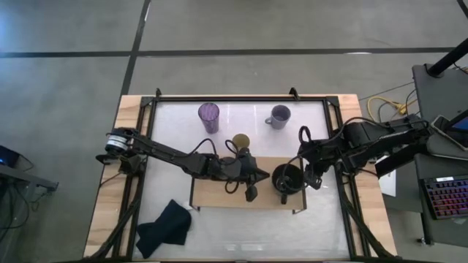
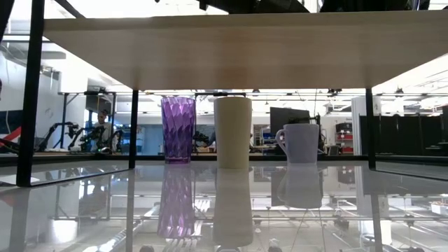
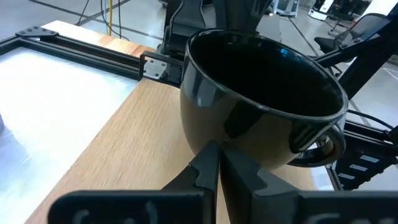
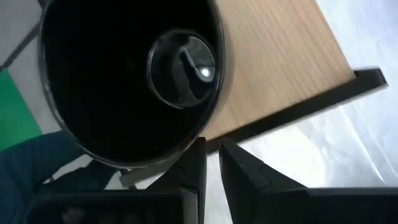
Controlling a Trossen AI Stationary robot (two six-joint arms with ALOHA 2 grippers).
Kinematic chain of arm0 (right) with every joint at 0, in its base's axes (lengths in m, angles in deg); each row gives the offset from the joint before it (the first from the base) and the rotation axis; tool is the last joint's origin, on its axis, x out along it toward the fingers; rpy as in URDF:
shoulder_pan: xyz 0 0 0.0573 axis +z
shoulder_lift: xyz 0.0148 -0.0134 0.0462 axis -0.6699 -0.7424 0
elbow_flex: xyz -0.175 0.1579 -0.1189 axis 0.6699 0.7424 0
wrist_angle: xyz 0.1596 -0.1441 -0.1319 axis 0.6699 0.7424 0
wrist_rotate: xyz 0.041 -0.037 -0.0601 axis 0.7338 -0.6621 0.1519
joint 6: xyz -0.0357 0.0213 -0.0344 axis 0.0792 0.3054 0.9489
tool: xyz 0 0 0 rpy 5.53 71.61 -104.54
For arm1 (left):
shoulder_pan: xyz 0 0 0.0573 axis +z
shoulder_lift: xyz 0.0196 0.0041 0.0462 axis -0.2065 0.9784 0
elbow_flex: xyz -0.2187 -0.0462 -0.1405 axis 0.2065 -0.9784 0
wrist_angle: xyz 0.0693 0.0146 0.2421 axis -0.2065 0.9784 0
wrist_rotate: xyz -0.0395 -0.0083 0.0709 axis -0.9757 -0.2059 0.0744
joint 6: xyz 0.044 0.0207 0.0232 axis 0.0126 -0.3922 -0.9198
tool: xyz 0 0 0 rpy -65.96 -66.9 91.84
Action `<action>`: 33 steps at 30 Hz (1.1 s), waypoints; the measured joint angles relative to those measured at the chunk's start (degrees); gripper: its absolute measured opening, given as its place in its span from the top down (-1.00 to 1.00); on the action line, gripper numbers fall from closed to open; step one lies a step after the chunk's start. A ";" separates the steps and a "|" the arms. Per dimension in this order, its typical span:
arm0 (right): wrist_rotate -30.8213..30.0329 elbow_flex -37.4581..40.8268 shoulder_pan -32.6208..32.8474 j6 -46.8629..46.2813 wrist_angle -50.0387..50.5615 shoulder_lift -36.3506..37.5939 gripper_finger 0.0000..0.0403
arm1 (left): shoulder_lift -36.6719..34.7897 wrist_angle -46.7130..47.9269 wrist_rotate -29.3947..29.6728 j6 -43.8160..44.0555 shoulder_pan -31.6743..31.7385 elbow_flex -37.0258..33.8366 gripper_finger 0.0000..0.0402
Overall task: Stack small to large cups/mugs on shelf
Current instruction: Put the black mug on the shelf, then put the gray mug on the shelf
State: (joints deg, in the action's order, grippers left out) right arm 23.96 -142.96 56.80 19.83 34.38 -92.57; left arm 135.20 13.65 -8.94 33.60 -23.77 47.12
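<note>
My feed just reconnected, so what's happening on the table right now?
The black mug stands on the wooden shelf, near its right end. The right gripper is beside the mug and the left gripper is over the shelf close by; both look nearly closed and empty. The purple tumbler, yellow cup and grey mug are on the table behind.

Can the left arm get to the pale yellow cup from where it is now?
Probably yes. The pale yellow cup stands on the table just behind the shelf, close to the left gripper, with nothing between them; the purple tumbler stands apart.
</note>
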 joint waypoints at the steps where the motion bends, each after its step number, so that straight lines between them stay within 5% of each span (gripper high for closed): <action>1: 0.00 0.01 0.00 0.09 -0.63 0.00 0.81 | 0.00 -0.35 0.00 0.04 0.00 0.00 1.00; 23: -3.76 0.09 -0.02 0.63 -0.52 0.02 0.81 | 0.00 0.59 -0.27 1.44 -0.26 -0.07 1.00; 33: -13.10 -1.41 -0.15 1.51 2.90 1.54 0.81 | -1.56 2.67 -0.57 1.33 -0.24 -0.13 1.00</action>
State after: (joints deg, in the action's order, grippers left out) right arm 10.86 -144.37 56.65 21.34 37.27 -91.04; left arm 133.64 16.32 -9.51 34.93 -24.01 46.99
